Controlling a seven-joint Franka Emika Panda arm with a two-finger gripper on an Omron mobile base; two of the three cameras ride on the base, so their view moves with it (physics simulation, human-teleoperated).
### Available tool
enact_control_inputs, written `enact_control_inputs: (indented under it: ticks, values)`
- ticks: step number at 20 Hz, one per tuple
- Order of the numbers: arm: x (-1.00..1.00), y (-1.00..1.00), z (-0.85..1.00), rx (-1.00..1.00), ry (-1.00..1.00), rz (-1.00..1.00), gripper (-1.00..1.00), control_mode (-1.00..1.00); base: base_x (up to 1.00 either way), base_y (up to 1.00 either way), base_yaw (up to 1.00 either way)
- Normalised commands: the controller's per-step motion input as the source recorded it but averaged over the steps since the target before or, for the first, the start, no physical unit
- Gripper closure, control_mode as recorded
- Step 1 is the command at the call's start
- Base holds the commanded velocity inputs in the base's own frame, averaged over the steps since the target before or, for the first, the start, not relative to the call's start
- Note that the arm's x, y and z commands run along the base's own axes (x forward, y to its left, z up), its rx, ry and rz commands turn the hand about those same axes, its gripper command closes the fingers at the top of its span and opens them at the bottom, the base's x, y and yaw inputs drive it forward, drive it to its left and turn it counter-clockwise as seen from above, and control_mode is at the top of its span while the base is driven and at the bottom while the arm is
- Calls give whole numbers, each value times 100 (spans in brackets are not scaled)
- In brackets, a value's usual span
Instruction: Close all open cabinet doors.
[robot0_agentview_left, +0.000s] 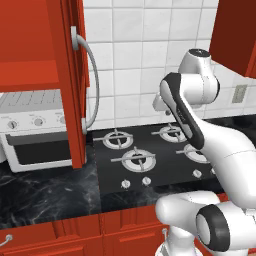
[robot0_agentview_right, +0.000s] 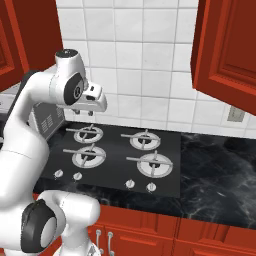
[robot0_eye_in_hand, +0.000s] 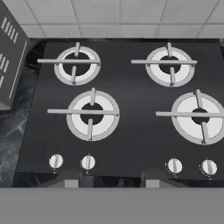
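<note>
A tall red cabinet door (robot0_agentview_left: 70, 100) stands swung out at the left, edge-on to me, its curved silver handle (robot0_agentview_left: 93, 85) facing the stove. The red cabinet box (robot0_agentview_left: 27, 45) behind it lies exposed. Another red cabinet door (robot0_agentview_right: 227, 50) hangs open at the upper right, also seen as the door (robot0_agentview_left: 234, 35). Red door panels (robot0_agentview_right: 20, 35) show at the upper left of the right base view. My gripper (robot0_agentview_right: 84, 113) hangs over the back left of the cooktop, between the two doors and touching neither. Its fingertips (robot0_eye_in_hand: 72, 180) stand apart with nothing between them; the gripper (robot0_eye_in_hand: 111, 180) points straight down.
Below the hand lies a black four-burner cooktop (robot0_eye_in_hand: 127, 87) with several knobs along its front. A white microwave (robot0_agentview_left: 35, 135) sits on the black marble counter (robot0_agentview_left: 45, 192) at the left. Red drawer fronts (robot0_agentview_right: 200, 237) run under the counter. Tiled wall (robot0_agentview_right: 140, 60) behind.
</note>
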Motion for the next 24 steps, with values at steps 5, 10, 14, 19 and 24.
enact_control_inputs:
  ticks: [5,10,14,19,24]
  values:
    - [-17,8,-4,0,0,0,-100,-100,0,0,0]
    - [-77,42,-16,-8,-15,0,-100,-100,0,0,0]
    - [-100,41,-22,-5,-21,0,-100,-100,0,0,0]
    - [-100,35,-14,-4,-18,0,-100,-100,0,0,0]
    - [32,-22,-8,2,-2,0,-100,-100,0,0,0]
